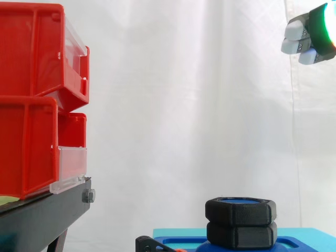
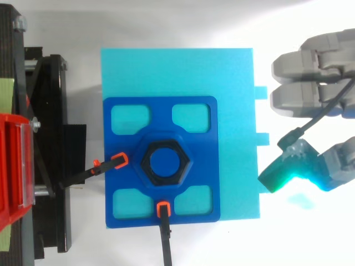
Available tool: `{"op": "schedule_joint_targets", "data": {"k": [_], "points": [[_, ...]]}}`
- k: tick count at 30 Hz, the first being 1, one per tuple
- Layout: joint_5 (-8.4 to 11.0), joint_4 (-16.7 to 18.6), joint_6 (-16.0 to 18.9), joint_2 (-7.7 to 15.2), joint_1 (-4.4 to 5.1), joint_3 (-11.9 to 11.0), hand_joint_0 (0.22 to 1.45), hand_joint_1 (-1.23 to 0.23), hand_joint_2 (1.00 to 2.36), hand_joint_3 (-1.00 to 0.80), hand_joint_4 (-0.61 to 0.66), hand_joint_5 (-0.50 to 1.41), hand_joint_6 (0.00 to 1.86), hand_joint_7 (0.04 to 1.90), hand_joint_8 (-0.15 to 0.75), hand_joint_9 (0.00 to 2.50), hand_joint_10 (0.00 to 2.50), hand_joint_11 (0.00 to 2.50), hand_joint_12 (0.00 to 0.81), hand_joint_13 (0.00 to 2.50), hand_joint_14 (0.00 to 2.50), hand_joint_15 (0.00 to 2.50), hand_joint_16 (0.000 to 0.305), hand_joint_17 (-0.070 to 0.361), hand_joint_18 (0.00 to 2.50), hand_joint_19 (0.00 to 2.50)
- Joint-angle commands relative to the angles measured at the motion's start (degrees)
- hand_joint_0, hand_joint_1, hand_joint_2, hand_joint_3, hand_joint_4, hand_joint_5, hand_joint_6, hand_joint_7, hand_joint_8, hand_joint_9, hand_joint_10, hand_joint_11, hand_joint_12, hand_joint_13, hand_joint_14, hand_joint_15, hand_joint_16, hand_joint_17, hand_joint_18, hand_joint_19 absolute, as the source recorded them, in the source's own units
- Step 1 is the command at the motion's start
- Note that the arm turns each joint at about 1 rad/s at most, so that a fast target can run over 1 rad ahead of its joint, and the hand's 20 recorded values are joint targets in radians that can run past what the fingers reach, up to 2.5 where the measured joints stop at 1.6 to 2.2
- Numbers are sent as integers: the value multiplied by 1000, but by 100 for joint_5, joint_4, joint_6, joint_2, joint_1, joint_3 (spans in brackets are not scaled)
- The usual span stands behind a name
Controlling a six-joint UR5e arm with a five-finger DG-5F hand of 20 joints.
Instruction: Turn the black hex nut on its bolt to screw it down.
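Two black hex nuts [image 1: 241, 222] sit stacked on a blue bolt, whose top shows inside the upper nut [image 2: 165, 164]. The bolt rises from a dark blue fixture [image 2: 127, 138] lying on a cyan plate [image 2: 177, 72]. My hand [image 2: 313, 72] hangs to the right of the plate, high above it and well apart from the nut. Its fingers are stretched out and hold nothing. A green-glowing fingertip [image 2: 280, 177] points toward the plate's right edge. In the side view the hand [image 1: 310, 37] is at the top right corner.
Red bins [image 1: 37, 100] are stacked on a black stand [image 1: 47, 215] at the left. Two black clamps with orange tips [image 2: 117, 162] [image 2: 162, 209] hold the blue fixture at its left and front. A white curtain hangs behind.
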State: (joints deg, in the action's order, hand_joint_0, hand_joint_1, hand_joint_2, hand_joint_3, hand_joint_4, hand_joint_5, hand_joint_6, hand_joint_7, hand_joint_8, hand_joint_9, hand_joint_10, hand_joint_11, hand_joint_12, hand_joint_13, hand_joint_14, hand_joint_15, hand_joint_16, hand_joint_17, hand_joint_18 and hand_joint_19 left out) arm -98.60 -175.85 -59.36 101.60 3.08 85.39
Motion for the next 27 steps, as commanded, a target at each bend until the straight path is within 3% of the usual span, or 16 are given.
{"op": "schedule_joint_targets", "data": {"k": [1, 5, 11, 19, 27], "points": [[8, -10, -5, 0, 0, 4, 451, -236, 1000, -500, 21, -291, 501, 627, 144, 0, 0, 0, 337, 0, 0, 0, 56, 127, 0, 86], [8, -10, -5, 9, -18, 4, 448, -208, 1000, -500, 22, -300, 500, 542, 133, 0, 0, 0, 335, 0, 0, 0, 57, 128, 0, 100], [8, -10, -5, 9, -18, 4, 431, -204, 1000, -500, -14, -300, 501, 619, 133, 0, 0, 0, 338, 0, 0, 0, 59, 132, 0, 102], [8, -10, -5, 0, -18, -5, 428, -199, 1000, -500, 31, -300, 501, 580, 133, 0, 0, 0, 345, 0, 0, 0, 60, 135, 0, 126], [8, -10, -5, 0, -18, -5, 442, -181, 1000, -500, -12, -300, 501, 584, 131, 0, 0, 0, 334, 0, 0, 0, 59, 133, 0, 95]]}}
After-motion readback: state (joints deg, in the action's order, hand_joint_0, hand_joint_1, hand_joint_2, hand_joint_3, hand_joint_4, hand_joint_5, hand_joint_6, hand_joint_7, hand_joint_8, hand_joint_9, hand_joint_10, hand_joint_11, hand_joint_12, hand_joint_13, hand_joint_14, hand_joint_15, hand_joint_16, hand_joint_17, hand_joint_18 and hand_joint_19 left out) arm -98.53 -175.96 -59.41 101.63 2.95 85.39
